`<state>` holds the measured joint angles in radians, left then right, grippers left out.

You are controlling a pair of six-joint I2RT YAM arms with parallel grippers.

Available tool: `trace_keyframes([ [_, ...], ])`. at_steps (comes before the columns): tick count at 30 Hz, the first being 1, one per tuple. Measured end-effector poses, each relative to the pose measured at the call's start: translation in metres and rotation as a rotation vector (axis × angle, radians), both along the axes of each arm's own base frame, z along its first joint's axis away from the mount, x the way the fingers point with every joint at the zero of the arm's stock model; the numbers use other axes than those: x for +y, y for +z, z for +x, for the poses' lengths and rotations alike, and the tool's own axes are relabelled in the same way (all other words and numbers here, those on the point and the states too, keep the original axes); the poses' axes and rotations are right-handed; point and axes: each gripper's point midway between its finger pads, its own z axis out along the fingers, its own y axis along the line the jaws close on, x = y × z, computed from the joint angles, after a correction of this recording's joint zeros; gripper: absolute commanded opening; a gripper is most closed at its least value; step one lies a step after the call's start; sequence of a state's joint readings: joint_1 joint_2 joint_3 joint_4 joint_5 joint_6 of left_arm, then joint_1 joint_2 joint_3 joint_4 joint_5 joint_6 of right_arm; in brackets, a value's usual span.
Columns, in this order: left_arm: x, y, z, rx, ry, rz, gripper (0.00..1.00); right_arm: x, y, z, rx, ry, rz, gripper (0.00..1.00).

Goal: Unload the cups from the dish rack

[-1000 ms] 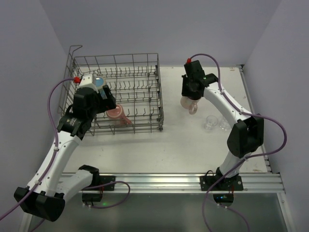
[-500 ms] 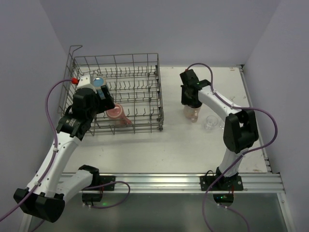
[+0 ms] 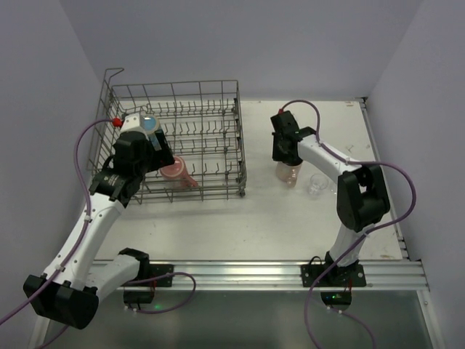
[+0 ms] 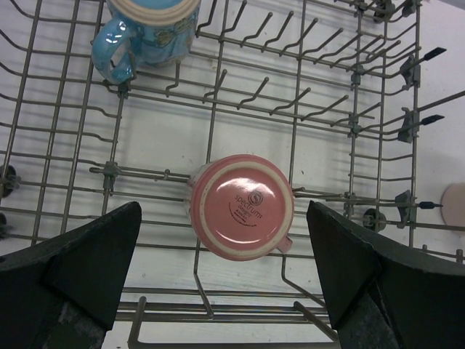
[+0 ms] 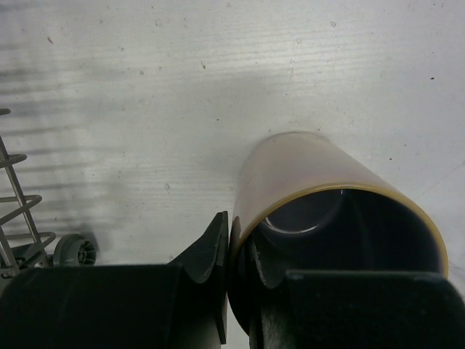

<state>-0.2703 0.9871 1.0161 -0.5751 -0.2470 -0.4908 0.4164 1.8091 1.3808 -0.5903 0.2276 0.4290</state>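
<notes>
Left wrist view: pink mug waits upturned in the rack

Inside the dish rack (image 4: 349,131), toward its near side, a pink mug (image 4: 242,206) sits base-up among the prongs, with a blue mug (image 4: 145,29) further back. The left gripper (image 4: 224,218) hovers above it, jaws spread wide to either side. It looks glazed, so probably hard, slick and breakable. Squeezing across the body seems safer than using the small handle. Right of the rack, the right gripper (image 5: 234,240) pinches the wall of a cream cup (image 5: 312,167) on the table (image 5: 145,87), beside a clear tumbler (image 3: 315,185).
</notes>
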Motion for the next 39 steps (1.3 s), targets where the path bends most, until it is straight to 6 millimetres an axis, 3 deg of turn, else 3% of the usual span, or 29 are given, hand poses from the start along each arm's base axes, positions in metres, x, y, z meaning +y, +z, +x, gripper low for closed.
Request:
trace_keyframes([
  [4,0.0,-0.013,-0.001,0.041,0.006,0.002,1.0,0.0,0.0,0.0,-0.024,0.0,0.006,0.1],
  [11,0.001,-0.031,-0.007,0.105,0.013,0.011,1.0,0.002,-0.01,-0.006,-0.039,-0.005,0.022,0.42],
  [18,0.0,-0.04,-0.005,0.135,0.012,0.019,1.0,0.005,-0.008,-0.016,-0.034,0.008,0.042,0.57],
  [28,-0.006,-0.064,0.001,0.243,0.013,0.013,1.0,0.006,0.037,-0.037,-0.13,0.026,0.094,0.63],
  [39,-0.011,-0.047,0.013,0.329,0.094,-0.033,1.0,-0.011,0.099,-0.07,-0.271,0.015,0.164,0.64],
])
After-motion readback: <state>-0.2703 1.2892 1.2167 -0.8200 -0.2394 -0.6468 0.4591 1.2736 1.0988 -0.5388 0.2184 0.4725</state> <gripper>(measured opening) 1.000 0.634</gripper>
